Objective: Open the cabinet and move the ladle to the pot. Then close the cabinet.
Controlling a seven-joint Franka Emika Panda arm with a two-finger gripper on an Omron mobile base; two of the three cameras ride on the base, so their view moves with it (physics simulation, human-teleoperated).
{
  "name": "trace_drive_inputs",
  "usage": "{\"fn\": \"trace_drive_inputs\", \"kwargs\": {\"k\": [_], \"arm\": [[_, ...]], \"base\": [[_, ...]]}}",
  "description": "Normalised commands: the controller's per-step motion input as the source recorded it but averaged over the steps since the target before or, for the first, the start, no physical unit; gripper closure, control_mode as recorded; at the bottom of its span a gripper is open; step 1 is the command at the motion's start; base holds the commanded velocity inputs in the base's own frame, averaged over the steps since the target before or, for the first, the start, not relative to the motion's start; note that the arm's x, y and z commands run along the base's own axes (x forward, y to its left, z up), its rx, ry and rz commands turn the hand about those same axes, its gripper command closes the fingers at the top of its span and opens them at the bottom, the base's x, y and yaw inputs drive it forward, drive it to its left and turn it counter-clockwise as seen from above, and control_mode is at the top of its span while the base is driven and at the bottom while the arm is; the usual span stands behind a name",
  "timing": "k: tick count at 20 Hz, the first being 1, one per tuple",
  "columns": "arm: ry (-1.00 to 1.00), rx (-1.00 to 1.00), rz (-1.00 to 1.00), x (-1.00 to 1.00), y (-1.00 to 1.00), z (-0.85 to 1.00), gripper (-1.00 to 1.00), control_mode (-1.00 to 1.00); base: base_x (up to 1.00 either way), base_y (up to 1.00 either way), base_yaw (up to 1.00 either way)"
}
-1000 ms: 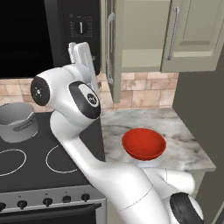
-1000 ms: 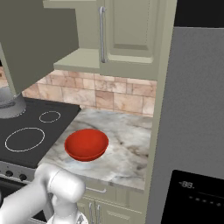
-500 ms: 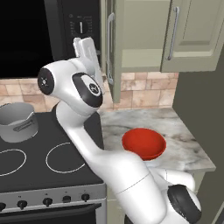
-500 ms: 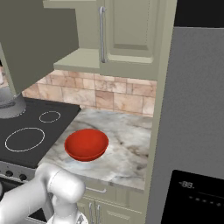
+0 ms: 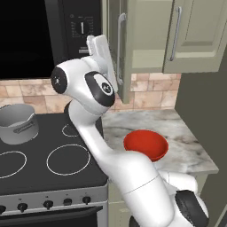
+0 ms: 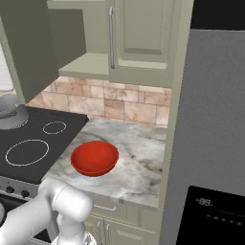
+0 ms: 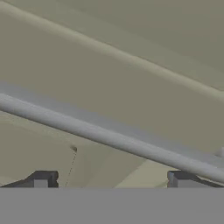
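My hand point(image 7: 111, 180) is spread open right at the cabinet point(image 5: 133, 40) handle point(image 7: 109, 136), pushing the door closed.

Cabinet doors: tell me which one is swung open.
The left door, beside the microwave: it stands ajar, edge-on, its handle near the arm. The right door sits flat and shut.

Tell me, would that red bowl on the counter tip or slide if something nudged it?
The red bowl looks wide and shallow, so it would probably slide rather than tip. It sits on a smooth marble-look counter, so a light push likely moves it easily. Its rounded underside might let it rock slightly; its weight and material cannot be judged here.
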Motion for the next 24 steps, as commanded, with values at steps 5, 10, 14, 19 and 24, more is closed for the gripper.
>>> {"fn": "trace_drive_inputs", "kwargs": {"k": [5, 10, 14, 19, 24], "arm": [[0.0, 0.0, 0.0, 0.0, -0.7, 0.0, -1.0, -1.0], [0.0, 0.0, 0.0, 0.11, -0.69, 0.0, -1.0, -1.0], [0.0, 0.0, 0.0, 0.41, -0.59, 0.0, -1.0, -1.0], [0.0, 0.0, 0.03, 0.49, -0.57, 0.0, -1.0, -1.0], [0.0, 0.0, 0.05, 0.51, -0.54, 0.0, -1.0, -1.0]], "base": [[0.0, 0.0, 0.0], [0.0, 0.0, 0.0], [0.0, 0.0, 0.0], [0.0, 0.0, 0.0], [0.0, 0.0, 0.0]]}}
